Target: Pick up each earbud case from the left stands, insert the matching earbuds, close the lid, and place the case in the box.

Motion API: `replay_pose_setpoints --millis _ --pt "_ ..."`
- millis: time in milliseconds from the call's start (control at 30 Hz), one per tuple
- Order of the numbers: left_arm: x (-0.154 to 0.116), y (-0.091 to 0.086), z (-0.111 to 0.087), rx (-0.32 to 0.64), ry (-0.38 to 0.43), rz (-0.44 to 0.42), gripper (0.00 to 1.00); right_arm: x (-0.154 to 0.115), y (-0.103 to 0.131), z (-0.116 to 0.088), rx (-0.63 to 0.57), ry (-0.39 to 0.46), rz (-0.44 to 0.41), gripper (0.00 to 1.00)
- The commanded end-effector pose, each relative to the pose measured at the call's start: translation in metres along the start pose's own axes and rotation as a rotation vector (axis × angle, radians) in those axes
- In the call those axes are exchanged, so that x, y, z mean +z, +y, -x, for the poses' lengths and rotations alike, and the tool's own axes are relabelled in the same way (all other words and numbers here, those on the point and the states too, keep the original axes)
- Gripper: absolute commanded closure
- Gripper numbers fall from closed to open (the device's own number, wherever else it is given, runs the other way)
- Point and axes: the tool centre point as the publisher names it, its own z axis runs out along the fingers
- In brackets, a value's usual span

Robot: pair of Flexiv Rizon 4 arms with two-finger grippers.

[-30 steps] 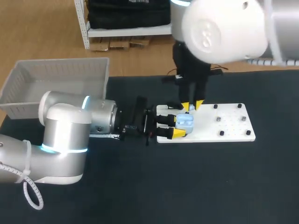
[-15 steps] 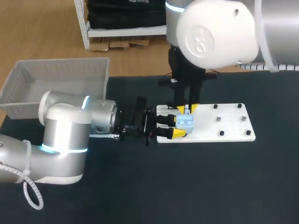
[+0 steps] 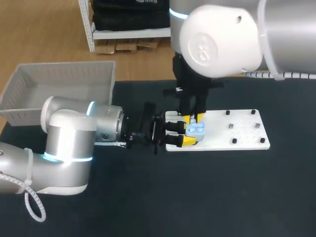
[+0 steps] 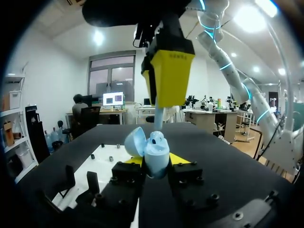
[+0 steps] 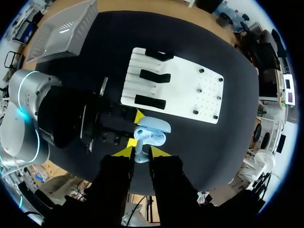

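A light-blue earbud case (image 3: 196,129) with its lid swung open sits between the yellow tips of my left gripper (image 3: 190,132), which is shut on it over the left end of the white board (image 3: 244,134). In the left wrist view the case (image 4: 156,153) stands upright in the gripper (image 4: 156,161). Straight above it my right gripper (image 3: 193,118) points down, shut on a pale-blue earbud (image 5: 139,155) whose stem (image 4: 159,116) reaches down to the case's opening. From the right wrist view, the case (image 5: 151,130) lies just ahead of the right gripper (image 5: 139,151).
A grey basket (image 3: 29,84) stands at the table's back left. The white board (image 5: 190,90) carries three black stands (image 5: 152,75) at one end and several small black pegs (image 3: 231,126) at the other. My left arm lies across the table's left half.
My right arm has shifted left, and its gripper has come down with the earbud closer onto the open case. The left arm and case have stayed put.
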Motion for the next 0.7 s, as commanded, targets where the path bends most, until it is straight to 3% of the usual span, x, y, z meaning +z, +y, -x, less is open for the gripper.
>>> replay_pose_setpoints --millis 33,700 --pt "0.0001 0.0002 -0.0006 0.001 -0.001 0.0 1.0 0.0033 0.0007 -0.0006 -0.005 -0.002 0.001 1.0" --pt "0.0001 0.0002 -0.0006 0.001 -0.001 0.0 1.0 0.0104 0.0036 -0.0047 -0.093 -0.021 0.003 1.0"
